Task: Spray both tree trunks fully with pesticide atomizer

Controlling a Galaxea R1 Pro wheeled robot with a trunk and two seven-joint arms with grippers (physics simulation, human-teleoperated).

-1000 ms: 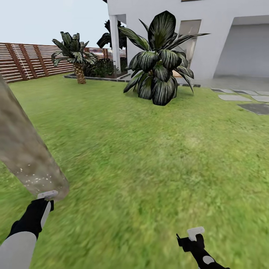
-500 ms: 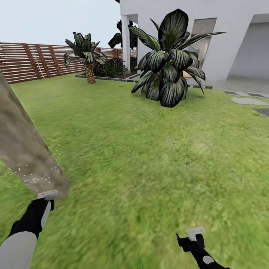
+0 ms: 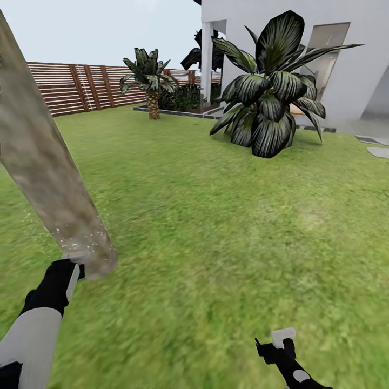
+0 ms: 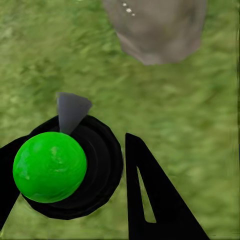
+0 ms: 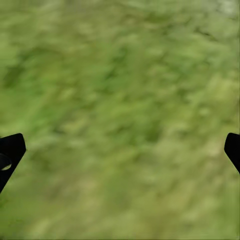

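Trunk (image 3: pixel 48 178) x1, palms x2, atomizer (image 4: pixel 50 167) x1.

Head camera swings left, big leafy plant (image 3: pixel 273 89) and palm (image 3: pixel 148 78) slide right, tree trunk (image 3: pixel 46 162) looms larger beside the left gripper (image 3: pixel 73 258)

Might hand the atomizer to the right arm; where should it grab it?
Judging by the left wrist view, the left gripper already flanks the atomizer at its black body. Take the green top from above, the side left free, staying clear of the grey nozzle.
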